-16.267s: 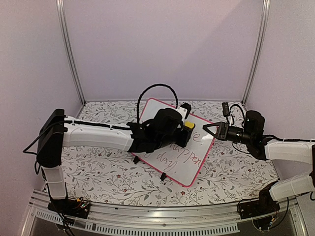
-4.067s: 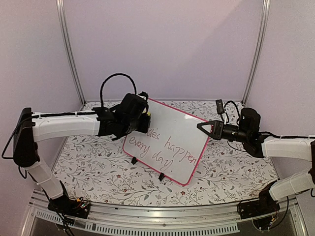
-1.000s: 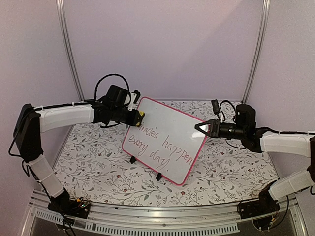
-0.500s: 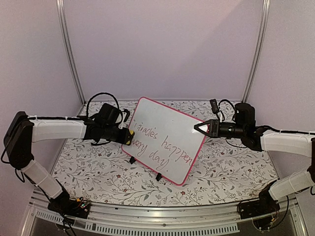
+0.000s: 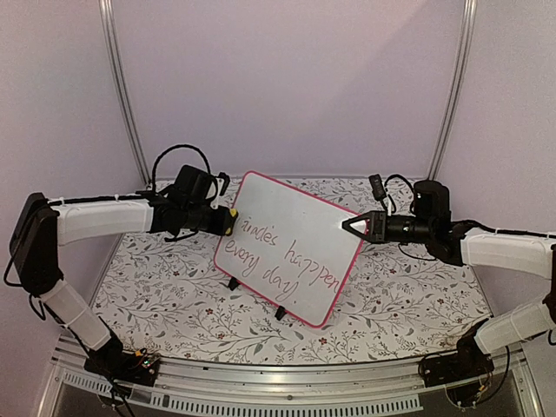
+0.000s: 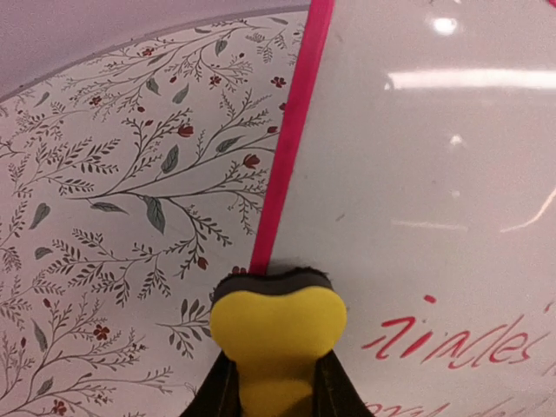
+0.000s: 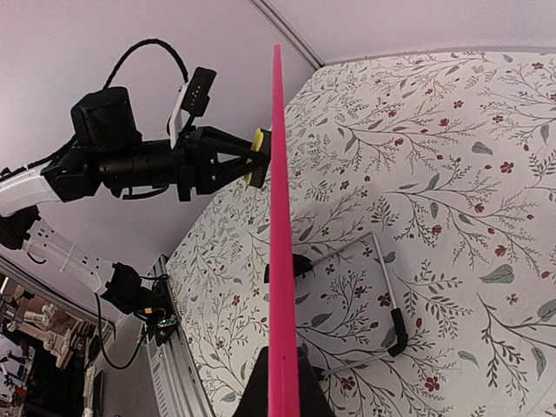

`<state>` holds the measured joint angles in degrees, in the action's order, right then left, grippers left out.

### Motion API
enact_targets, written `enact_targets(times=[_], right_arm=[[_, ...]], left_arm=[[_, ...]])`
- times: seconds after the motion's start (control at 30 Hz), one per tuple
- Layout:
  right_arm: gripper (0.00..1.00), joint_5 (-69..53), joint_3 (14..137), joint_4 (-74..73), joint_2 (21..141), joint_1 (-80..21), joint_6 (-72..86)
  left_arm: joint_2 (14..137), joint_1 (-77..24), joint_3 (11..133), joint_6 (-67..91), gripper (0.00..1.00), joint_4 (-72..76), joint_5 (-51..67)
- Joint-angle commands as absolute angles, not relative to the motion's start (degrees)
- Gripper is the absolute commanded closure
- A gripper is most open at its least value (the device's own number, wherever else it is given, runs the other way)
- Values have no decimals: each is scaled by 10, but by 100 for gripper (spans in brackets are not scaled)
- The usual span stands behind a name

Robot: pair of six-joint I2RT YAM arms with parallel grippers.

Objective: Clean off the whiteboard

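Top external view first: toward the left edge of the floral surface (image 5: pixel 156 287) we see the left tool (image 5: pixel 224 220) reaching in sideways, closed on a yellow eraser (image 5: pixel 231 220). The eraser's tip meets the left edge of the whiteboard (image 5: pixel 300 217), about halfway down.

From the left wrist we see the eraser (image 6: pixel 278 326) pinched between the dark fingers, its black felt face pressed against the pink frame (image 6: pixel 291 130). The first red word of the handwriting (image 6: pixel 460 343) sits just to its right.

The whiteboard stands tilted around the middle of the surface, its top leaning toward the far edge. Its two black feet (image 5: pixel 234 283) sit at the lower edge; we cannot tell whether they rest fully on the surface. Two lines of red handwriting (image 5: pixel 291 261) cross its lower half.

At the right, the right tool (image 5: pixel 347 224) is clamped on the board's right edge. From the right wrist we see the whiteboard (image 7: pixel 280 243) edge-on, a thin pink line held between the closed fingers of that tool (image 7: pixel 280 391).
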<state>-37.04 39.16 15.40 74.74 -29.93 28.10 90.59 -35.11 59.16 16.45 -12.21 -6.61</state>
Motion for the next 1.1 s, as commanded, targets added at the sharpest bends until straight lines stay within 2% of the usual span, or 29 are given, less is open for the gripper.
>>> enact_targets(times=[0.0,0.3,0.67,1.07], right_arm=[[100,-416,371,28,776,-326,210],[100,-413,374,27,781,-325,205],[100,-419,379,32,799,-325,203],[100,-418,382,27,800,-324,202]], left_arm=[[931,-337,650,135,100,-105,-78],[917,-340,608,149,100,-111,-40],[912,-343,513,211,100,-162,-89],[913,-348,561,188,100,-132,-43]])
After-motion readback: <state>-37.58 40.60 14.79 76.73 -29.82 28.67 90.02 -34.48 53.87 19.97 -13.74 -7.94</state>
